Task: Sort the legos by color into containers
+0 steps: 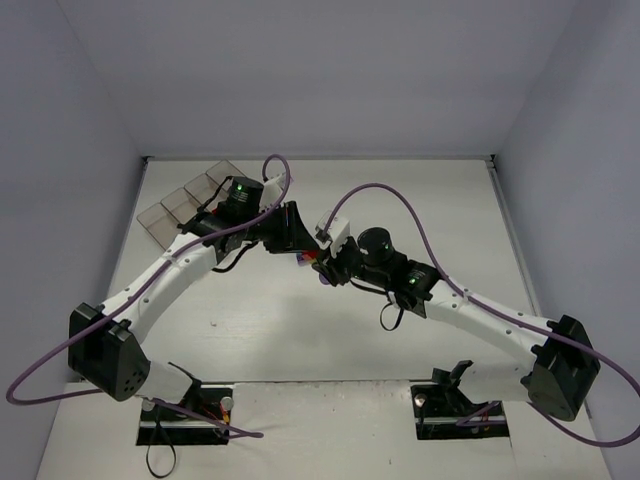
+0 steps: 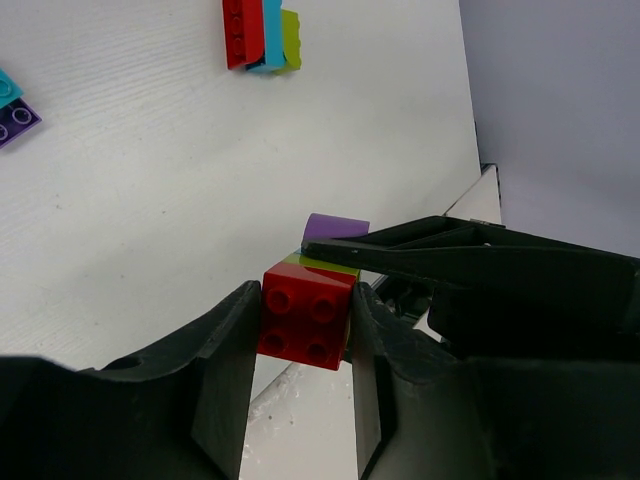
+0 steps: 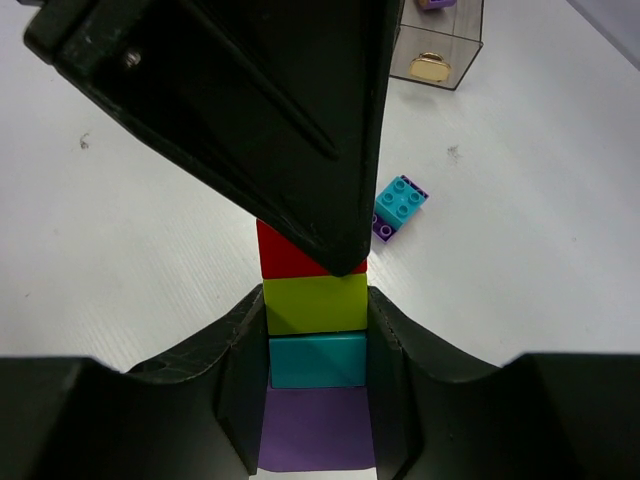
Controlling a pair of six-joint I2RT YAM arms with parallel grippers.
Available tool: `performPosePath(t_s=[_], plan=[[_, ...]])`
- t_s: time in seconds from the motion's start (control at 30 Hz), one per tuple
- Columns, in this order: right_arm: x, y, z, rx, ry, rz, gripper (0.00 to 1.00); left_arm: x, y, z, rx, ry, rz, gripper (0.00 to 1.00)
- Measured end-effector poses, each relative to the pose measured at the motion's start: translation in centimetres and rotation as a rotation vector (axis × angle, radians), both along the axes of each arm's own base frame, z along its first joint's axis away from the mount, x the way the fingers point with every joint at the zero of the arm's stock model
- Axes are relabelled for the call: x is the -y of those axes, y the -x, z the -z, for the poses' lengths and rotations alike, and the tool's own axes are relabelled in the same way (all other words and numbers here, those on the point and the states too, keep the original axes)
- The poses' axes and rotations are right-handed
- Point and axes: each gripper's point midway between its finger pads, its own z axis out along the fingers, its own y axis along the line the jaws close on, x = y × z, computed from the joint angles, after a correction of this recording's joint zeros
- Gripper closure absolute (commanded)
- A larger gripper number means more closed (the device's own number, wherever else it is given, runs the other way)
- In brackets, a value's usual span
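Both claws are busy on one stack [image 3: 315, 340] of four legos (red, lime, cyan, purple, in that order). My left claw [image 2: 305, 302] is clamped on the red brick [image 2: 305, 322] at the stack's end. My right claw [image 3: 315, 310] squeezes the same stack from the other end, fingers along the lime brick [image 3: 315, 303] and cyan brick [image 3: 318, 360], with the purple brick [image 3: 318, 430] deepest in the grip. A loose cyan-on-purple pair [image 3: 400, 205] lies on the table [image 3: 120, 250] near the stack. A red-cyan-lime clump [image 2: 260, 35] sits farther from it. The containers [image 1: 185, 205] are well apart from the stack, off to its left.
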Motion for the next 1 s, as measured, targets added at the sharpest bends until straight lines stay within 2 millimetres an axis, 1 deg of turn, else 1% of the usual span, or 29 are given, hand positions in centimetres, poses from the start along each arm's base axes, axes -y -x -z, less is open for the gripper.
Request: performPosePath(t_s=[0.13,0.23,0.27,0.3,0.33,0.37,0.4,0.6,0.77,0.83,0.93,1.0], plan=[[0.1,-0.1,0.0,0.002,0.002,0.0,1.0,0.0,0.0,0.0,0.001,-0.001,0.0,0.65],[0.1,-0.1,0.0,0.002,0.002,0.002,1.0,0.0,0.0,0.0,0.003,0.0,0.001,0.66],[0.1,-0.1,0.0,0.001,0.002,0.002,1.0,0.0,0.0,0.0,0.004,0.0,0.002,0.69],[0.1,-0.1,0.0,0.001,0.001,0.0,1.0,0.0,0.0,0.0,0.005,-0.001,0.003,0.73],[0.1,-0.2,0.0,0.0,0.0,0.0,1.0,0.0,0.0,0.0,0.007,-0.001,0.004,0.88],[0.2,-0.2,0.0,-0.002,-0.001,-0.001,1.0,0.0,0.0,0.0,0.009,-0.002,0.005,0.96],[0.2,-0.2,0.1,-0.004,-0.001,-0.003,1.0,0.0,-0.1,0.0,0.015,-0.004,0.008,1.0],[0.2,-0.3,0.3,-0.014,-0.003,-0.01,1.0,-0.1,-0.2,0.2,0.023,-0.011,0.016,1.0],[0.2,-0.3,0.7,-0.016,-0.027,-0.014,1.0,-0.9,-0.8,0.3,-0.004,0.011,0.013,1.0],[1.5,-0.5,2.2,-0.04,-0.001,0.022,1.0,-2.3,-1.6,0.7,-0.015,0.0,-0.014,1.0],[3.8,-0.8,4.7,-0.089,0.05,0.086,1.0,-5.5,-3.5,0.9,-0.032,-0.02,-0.095,1.0],[4.6,-0.9,5.6,-0.109,0.073,0.111,1.0,-7.2,-4.9,0.7,-0.03,-0.029,-0.14,1.0]])
